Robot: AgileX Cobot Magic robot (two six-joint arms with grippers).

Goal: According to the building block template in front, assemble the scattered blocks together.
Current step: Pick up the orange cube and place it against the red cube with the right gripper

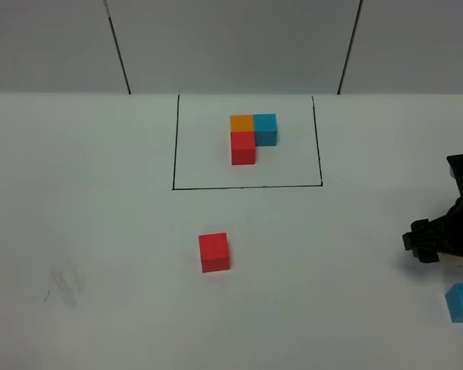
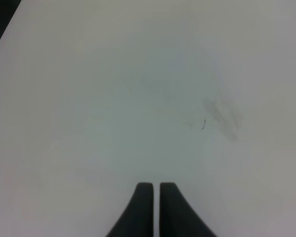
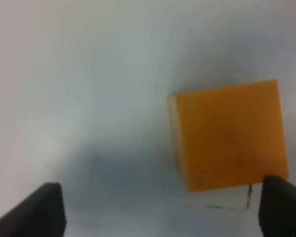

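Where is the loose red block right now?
In the exterior high view the loose red block sits alone on the table, slightly left of centre, on the camera's side of the framed template.

We look down on a plain white matte table (image 2: pixel 89 98), where the black left gripper (image 2: pixel 156 187) shows its two tapered fingers (image 2: pixel 143 207) pressed together (only a hairline slit parts them). Farther out, a faint grey smudge (image 2: pixel 222 114) lies just beside a tiny dark curved scratch (image 2: pixel 203 124).

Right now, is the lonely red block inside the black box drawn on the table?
No, the lone red block sits on the table outside the black outline, nearer the camera than its front line.
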